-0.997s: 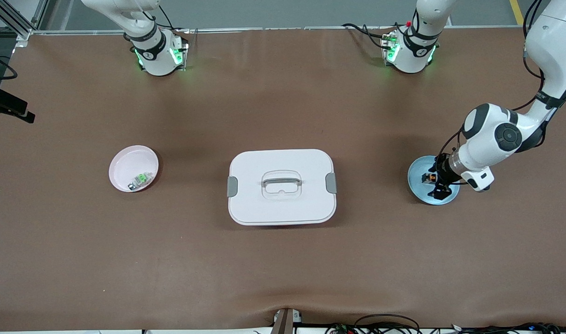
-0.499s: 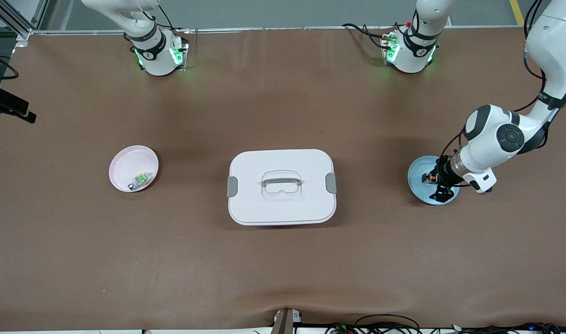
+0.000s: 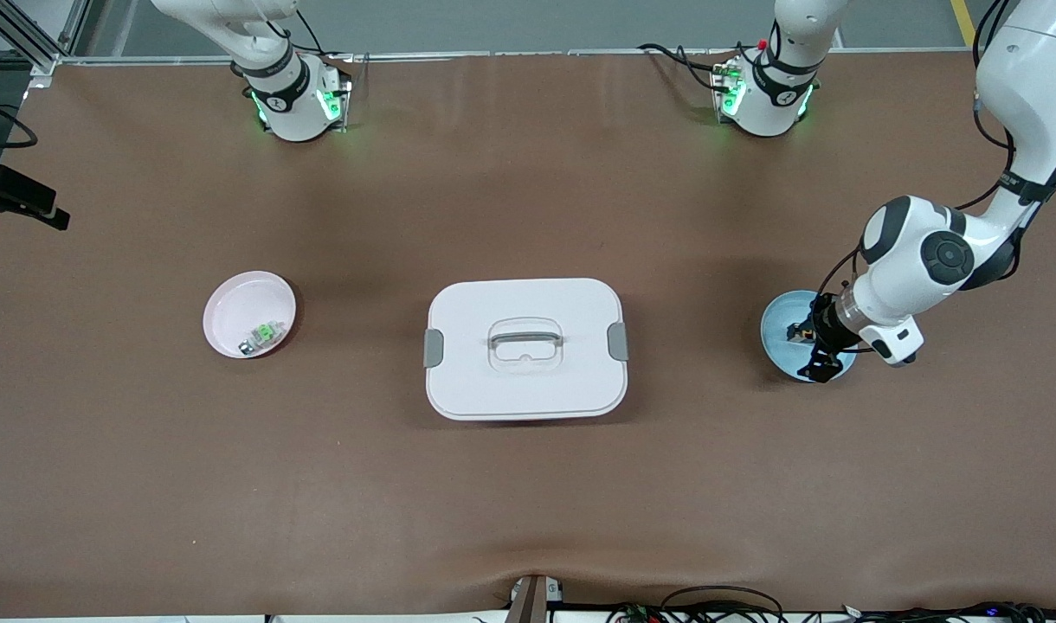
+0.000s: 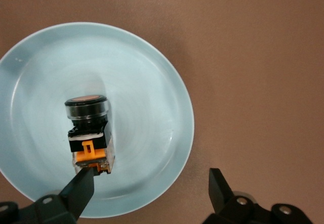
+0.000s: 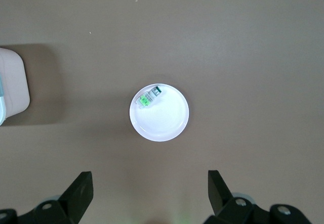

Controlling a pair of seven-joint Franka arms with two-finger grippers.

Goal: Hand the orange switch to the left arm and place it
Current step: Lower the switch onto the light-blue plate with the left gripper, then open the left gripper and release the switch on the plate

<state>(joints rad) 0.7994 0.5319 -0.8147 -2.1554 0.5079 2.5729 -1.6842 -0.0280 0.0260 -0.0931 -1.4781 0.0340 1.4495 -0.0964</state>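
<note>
Brown table (image 3: 528, 484), the white box (image 3: 525, 348) sitting mid-table between the two plates. Pink plate (image 3: 249, 313) toward the right arm's end holds a green-and-silver switch (image 3: 263, 337), not the target. Blue plate (image 3: 807, 336) toward the left arm's end holds the orange switch (image 4: 89, 135), lying on its side in the plate, round button face at one end, orange-and-black body at the other. Left gripper (image 3: 818, 350) is low over the blue plate, fingers spread wide, holding nothing. In the left wrist view one fingertip (image 4: 81, 186) sits right at the switch's body end while the other hangs off past the plate rim, so the switch is off-centre toward that one finger, long axis roughly in line with the fingers, not across the gap. Left arm is clearly the nearer one; it likely needs to shift sideways to straddle the part. Right gripper (image 5: 150, 193) waits high above the pink plate, fingers spread, empty.
</note>
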